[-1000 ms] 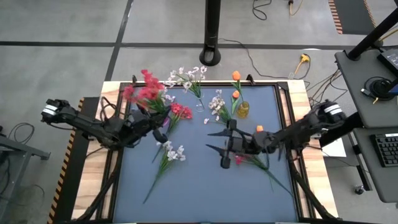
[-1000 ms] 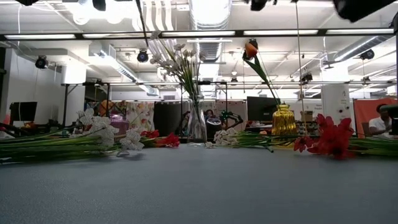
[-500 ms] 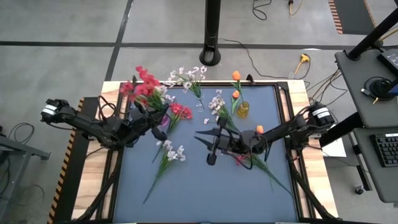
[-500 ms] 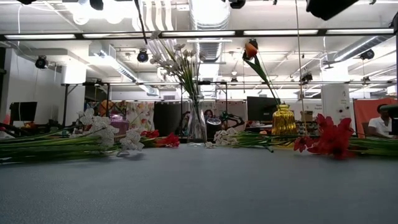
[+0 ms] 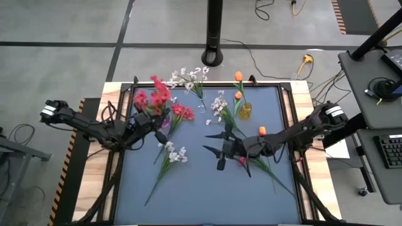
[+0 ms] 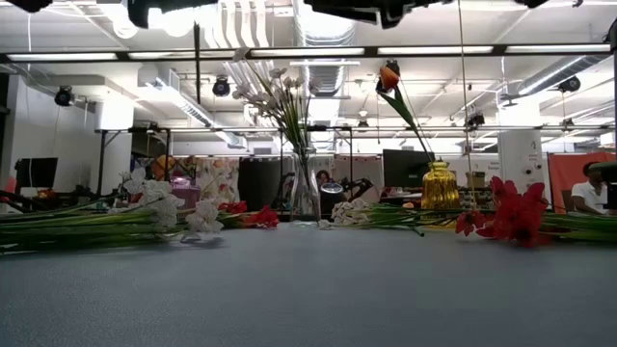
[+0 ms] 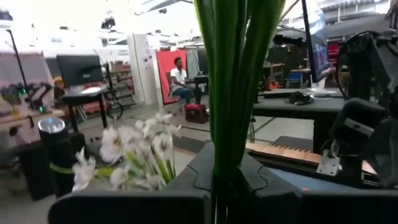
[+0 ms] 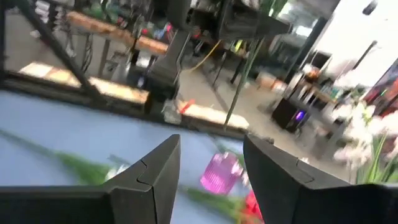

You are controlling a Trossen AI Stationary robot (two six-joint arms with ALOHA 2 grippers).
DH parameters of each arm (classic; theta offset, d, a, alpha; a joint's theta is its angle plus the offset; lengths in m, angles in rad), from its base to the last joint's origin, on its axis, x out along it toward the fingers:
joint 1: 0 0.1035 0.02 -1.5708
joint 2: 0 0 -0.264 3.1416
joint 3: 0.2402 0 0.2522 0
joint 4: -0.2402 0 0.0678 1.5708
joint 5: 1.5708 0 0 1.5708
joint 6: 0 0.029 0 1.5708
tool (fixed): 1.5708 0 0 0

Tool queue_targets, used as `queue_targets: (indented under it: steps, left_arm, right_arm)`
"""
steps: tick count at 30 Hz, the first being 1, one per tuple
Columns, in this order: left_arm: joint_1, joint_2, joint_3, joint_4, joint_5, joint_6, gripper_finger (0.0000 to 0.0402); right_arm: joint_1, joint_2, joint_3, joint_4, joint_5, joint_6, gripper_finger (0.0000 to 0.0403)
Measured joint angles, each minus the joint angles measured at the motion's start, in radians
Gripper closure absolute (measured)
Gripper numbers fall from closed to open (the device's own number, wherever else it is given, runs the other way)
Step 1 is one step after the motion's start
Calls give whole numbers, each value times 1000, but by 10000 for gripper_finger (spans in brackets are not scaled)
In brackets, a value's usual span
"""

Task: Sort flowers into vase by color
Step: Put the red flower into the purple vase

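We saw a blue-grey table [image 5: 195, 188] carrying loose white sprays [image 5: 168, 157], red sprays [image 5: 182, 113], a clear vase [image 5: 201, 105] and a yellow vase [image 5: 245, 112].

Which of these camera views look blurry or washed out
Right wrist view: smeared by motion blur, the pink vase soft. Left wrist view: the green stems sit out of focus up close, background overexposed. Low view: ceiling lights glare. High view: evenly lit, sharp.

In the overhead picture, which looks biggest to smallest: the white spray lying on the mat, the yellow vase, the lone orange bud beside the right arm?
1. White spray
2. Yellow vase
3. Orange bud
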Motion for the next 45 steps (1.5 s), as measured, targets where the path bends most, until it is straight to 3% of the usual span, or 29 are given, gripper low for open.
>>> queue_targets:
  steps: [6,12,28,45]
  left_arm:
    - [9,-81,-106,-13,-22,-82,401]
    - [80,-134,-178,-9,-35,-89,401]
    - [421,-125,-228,-31,256,-154,401]
    - [447,-130,-292,-21,258,-163,401]
  right_arm:
    - [-2,-78,0,-138,-1,52,235]
    - [-3,-95,-1,-133,-1,35,236]
    - [-50,-92,-1,-132,1,29,242]
    - [-68,-92,-2,-154,2,32,246]
